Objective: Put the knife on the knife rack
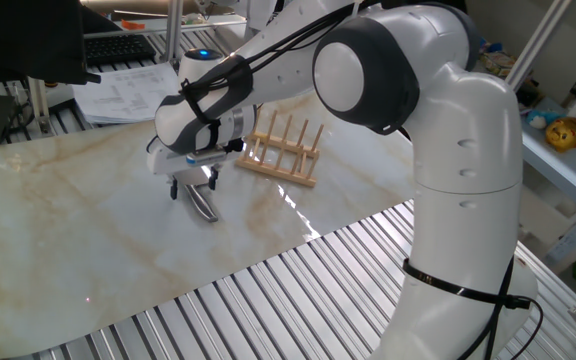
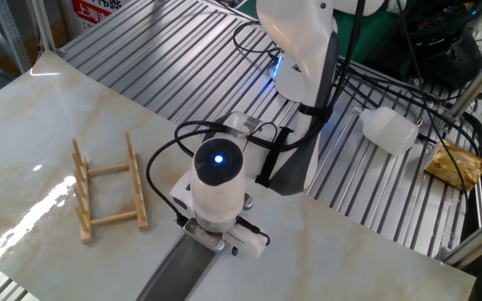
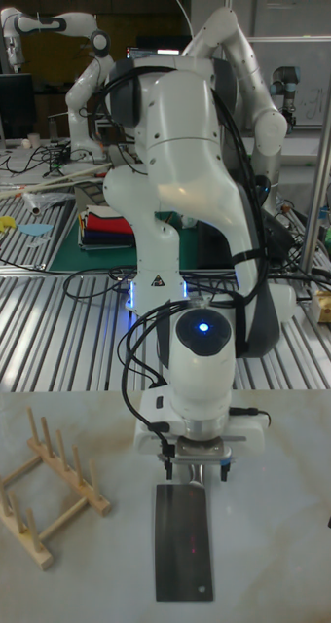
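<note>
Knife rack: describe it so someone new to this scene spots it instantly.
Start at the marble-patterned table and find the white gripper hovering over the knife. The knife rack stands just beside it, empty. It is the only wooden thing there: a light slatted base with two rows of upright pegs.

The arm bends low over the table, its gripper (image 3: pixel 194 474) pointing straight down, fingers open at six o'clock.
</note>
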Controlling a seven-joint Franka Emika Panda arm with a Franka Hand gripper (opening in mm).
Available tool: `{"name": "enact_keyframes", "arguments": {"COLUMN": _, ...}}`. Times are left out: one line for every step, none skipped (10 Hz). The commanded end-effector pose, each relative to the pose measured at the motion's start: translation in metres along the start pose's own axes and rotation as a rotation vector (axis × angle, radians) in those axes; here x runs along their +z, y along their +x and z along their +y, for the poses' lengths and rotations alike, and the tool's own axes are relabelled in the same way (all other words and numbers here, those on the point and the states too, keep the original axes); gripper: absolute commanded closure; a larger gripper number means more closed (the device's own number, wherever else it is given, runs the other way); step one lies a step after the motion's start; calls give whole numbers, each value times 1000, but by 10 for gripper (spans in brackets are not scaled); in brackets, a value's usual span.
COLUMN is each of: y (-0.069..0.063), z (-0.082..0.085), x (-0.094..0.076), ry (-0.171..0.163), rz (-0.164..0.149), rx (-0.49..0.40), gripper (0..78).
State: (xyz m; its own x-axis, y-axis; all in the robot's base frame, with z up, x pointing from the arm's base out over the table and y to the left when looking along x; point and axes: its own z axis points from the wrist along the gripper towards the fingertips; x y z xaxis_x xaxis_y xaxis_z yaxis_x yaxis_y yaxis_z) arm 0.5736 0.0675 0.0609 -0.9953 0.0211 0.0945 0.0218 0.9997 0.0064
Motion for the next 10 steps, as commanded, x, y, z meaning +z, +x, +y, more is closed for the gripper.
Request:
{"name": "enact_keyframes", "arguments": {"y": 0, "z": 0, "x": 1, "ry": 2, "rz": -4, "rx": -3, "gripper": 2}}
{"name": "enact_keyframes", "arguments": {"y": 0, "z": 0, "x": 1, "ry": 2, "rz": -5, "rx": -3, "gripper": 2}}
{"name": "enact_keyframes", "arguments": {"y": 1, "z": 0, "x": 2, "ry": 2, "rz": -4, "rx": -3, "gripper": 2}}
{"name": "enact_keyframes", "arguments": {"y": 1, "z": 0, "x": 2, "ry": 3, "rz": -4, "rx": -1, "gripper": 2}}
{"name": "enact_keyframes", "arguments": {"y": 1, "z": 0, "x": 2, "ry": 11, "rz": -4, "rx": -2, "gripper": 2}}
{"name": "enact_keyframes", "arguments": {"y": 1, "z": 0, "x": 2, "ry": 11, "rz": -4, "rx": -2, "gripper": 2}}
{"name": "enact_keyframes", "arguments": {"y": 1, "z": 0, "x": 2, "ry": 11, "rz": -4, "rx": -2, "gripper": 2}}
{"name": "enact_keyframes", "arguments": {"y": 1, "z": 0, "x": 2, "ry": 11, "rz": -4, "rx": -1, "gripper": 2}}
{"name": "enact_keyframes", "arguments": {"y": 1, "z": 0, "x": 3, "ry": 9, "rz": -3, "rx": -3, "gripper": 2}}
{"name": "enact_keyframes", "arguments": {"y": 1, "z": 0, "x": 3, "ry": 6, "rz": -3, "rx": -6, "gripper": 2}}
